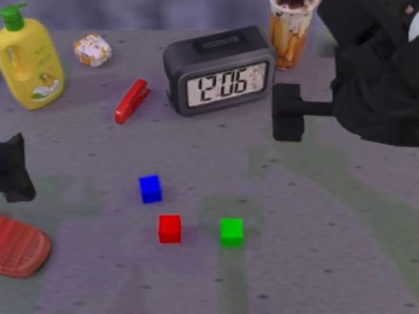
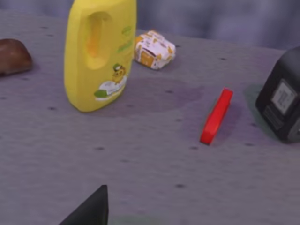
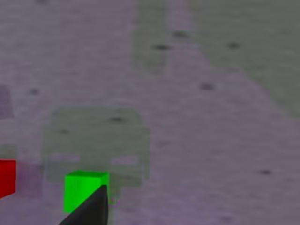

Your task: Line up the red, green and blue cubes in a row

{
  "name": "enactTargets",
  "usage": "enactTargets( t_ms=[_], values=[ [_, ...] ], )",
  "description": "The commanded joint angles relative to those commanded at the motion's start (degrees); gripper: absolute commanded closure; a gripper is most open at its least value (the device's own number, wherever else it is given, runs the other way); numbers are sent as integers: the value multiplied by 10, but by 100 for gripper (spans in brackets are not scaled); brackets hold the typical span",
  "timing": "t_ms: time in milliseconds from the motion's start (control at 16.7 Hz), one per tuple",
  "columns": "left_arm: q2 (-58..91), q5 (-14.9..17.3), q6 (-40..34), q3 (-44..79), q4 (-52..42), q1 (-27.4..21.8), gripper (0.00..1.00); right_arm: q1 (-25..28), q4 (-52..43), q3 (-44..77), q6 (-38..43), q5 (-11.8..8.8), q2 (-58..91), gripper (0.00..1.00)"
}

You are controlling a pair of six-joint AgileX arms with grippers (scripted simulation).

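My right end effector (image 1: 288, 112) hovers at 1 o'clock above the bench (image 1: 327, 261); I cannot tell its opening, and it holds nothing visible. Left end effector (image 1: 14, 170) parked at 9 o'clock. Green cube (image 1: 231, 231) and red cube (image 1: 169, 229) align; blue cube (image 1: 150, 188) needs careful, square gripping. The cup (image 1: 290, 33) holds brown contents.

A: What hems in the right gripper (image 1: 288, 112)?

B: The digital clock (image 1: 219, 70) stands just beside it toward the left of the table, and the smeared paper cup (image 1: 291, 29) is close behind it. In front of it the gray tabletop (image 1: 327, 248) lies open down to the green cube (image 1: 231, 231).

A: And around the cubes?

B: The red cube (image 1: 169, 229) sits near the green one with a gap between; the blue cube (image 1: 150, 188) stands apart behind the red one.
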Motion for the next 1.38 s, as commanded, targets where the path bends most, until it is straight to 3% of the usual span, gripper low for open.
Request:
enactTargets(
  t_ms=[240,480,660,960,1200,1380],
  values=[
    [244,0,-70,165,-116,-48,0,-91,114,-196,-94,20,-255,0],
    [471,1,-140,327,-236,-98,0,-180,233,-402,-184,17,-499,0],
    [618,3,-188,442,-315,-133,0,-236,321,-536,-240,-1,-643,0],
    [814,3,-251,597,-414,-179,0,-304,454,-700,-304,-47,-817,0],
    [894,2,-277,665,-454,-199,0,-330,515,-762,-325,-77,-892,0],
    [905,2,-281,675,-459,-202,0,-334,524,-771,-328,-81,-900,0]
  ],
)
